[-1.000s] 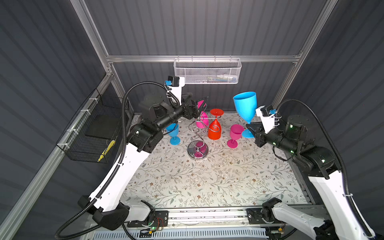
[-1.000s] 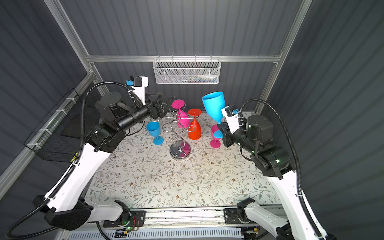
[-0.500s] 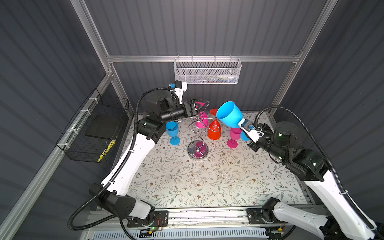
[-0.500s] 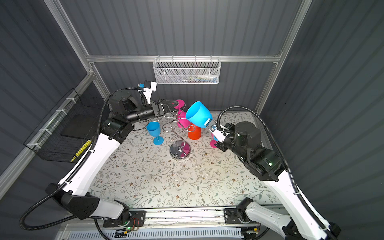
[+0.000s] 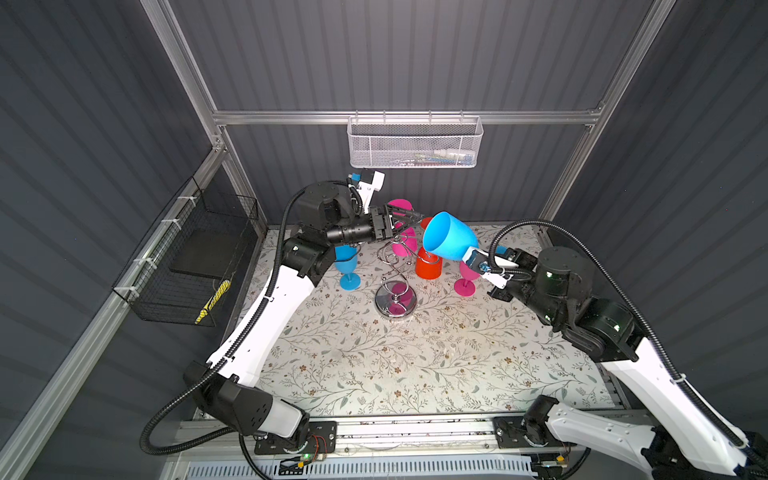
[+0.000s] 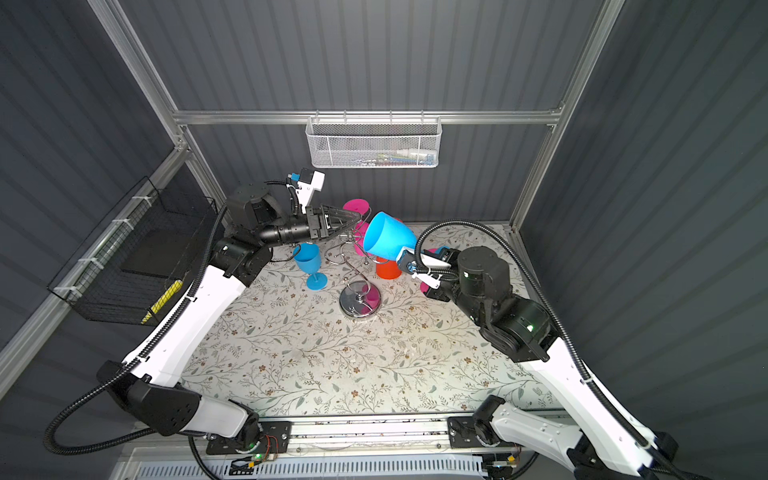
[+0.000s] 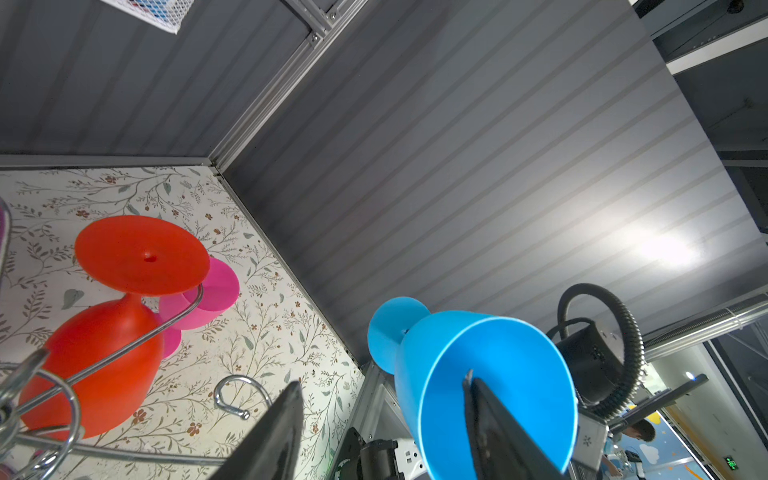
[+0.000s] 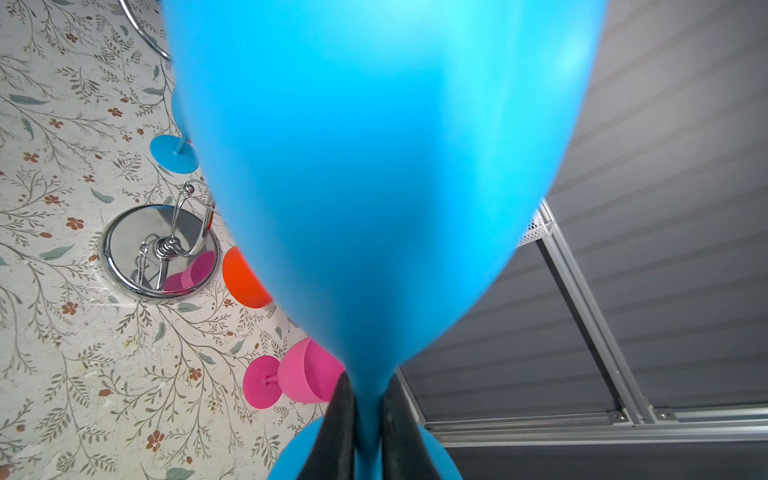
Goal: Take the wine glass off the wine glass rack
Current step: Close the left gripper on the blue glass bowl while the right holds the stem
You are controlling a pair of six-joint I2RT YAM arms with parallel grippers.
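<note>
Blue goblet off the rack, mid hand-over between two arms.

The right gripper (image 8: pixel 360 419) pinches the stem of the big blue plastic wine glass (image 5: pixel 449 242), tilted in the air clear of the shiny chrome wire wine glass rack (image 5: pixel 395 272). The left gripper (image 7: pixel 382 428) stands parted near its rim, one finger across the mouth. Next, judging by this, comes either a handover or setting it on the floral table (image 5: pixel 415 365).

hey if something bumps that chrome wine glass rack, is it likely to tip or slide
The wine glass rack probably tips before it slides: its thin curved stem rises tall over one small round base. The red glass and pink glass hanging upside down on its arms likely make it top-heavy. The smooth base might also skid on the table.
</note>
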